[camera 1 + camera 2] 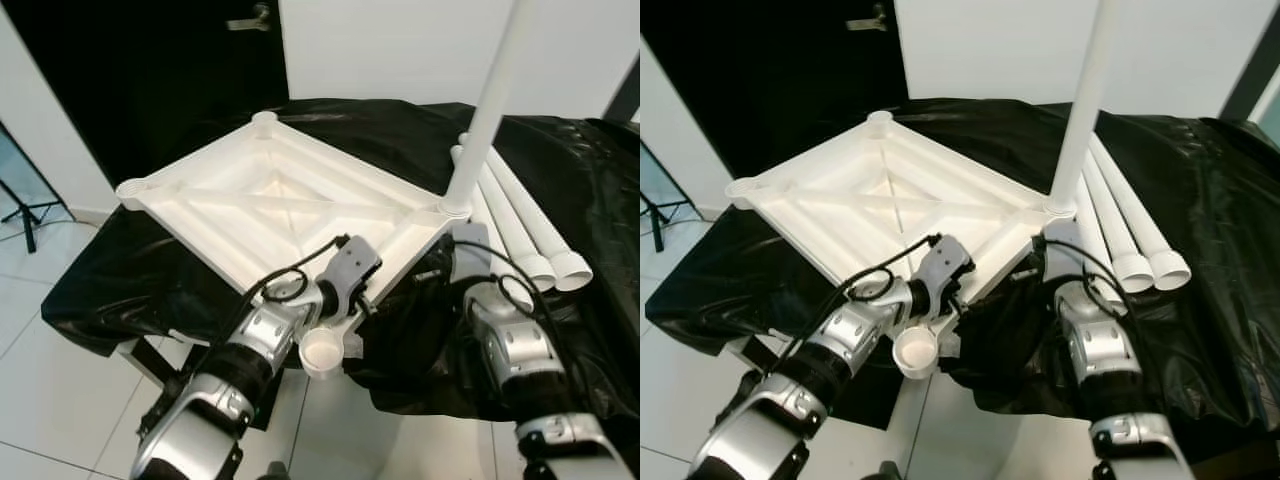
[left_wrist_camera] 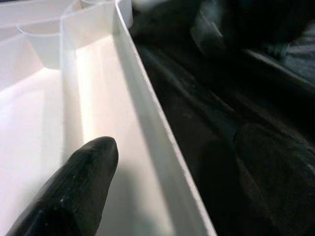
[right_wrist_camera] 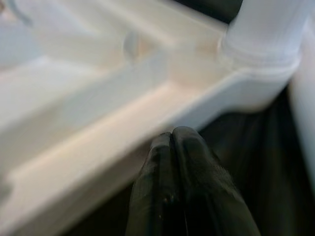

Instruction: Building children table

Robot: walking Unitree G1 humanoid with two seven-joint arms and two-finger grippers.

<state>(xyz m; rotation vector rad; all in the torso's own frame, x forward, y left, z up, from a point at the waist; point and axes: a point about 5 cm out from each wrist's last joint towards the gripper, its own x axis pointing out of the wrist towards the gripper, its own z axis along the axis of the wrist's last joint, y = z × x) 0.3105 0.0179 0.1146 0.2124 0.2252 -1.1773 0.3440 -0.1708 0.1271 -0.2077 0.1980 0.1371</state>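
Black cloth (image 1: 560,180) covers the work surface ahead of me, with a white wall and a dark door behind it and pale floor tiles below. On the cloth lies the white tabletop (image 1: 270,205), flipped underside-up so its ribs and corner sockets face me.

One leg (image 1: 487,110) already stands upright in the corner socket just beyond my right gripper (image 3: 172,135). Three spare legs (image 1: 530,235) lie side by side on the cloth, past that standing leg and further to my right. So I judge the job about a quarter done: one leg seated, three to go.

My left gripper (image 1: 358,285) sits at the near edge of the tabletop; one finger (image 2: 74,191) rests inside the channel along the rim, the wall of the rim standing beside it. I cannot tell whether that pair is spread or pinching the rim. The empty near socket (image 1: 322,352) hangs off the cloth just below that gripper.

My right gripper has its fingers pressed together, empty, tips just beneath the outer edge of the tabletop near the seated leg.

Next, as I judge it, I should keep the tabletop steady with the left, spread the right, reach across to the nearest spare leg, and bring it end-first over an empty socket, square to it before pushing down.
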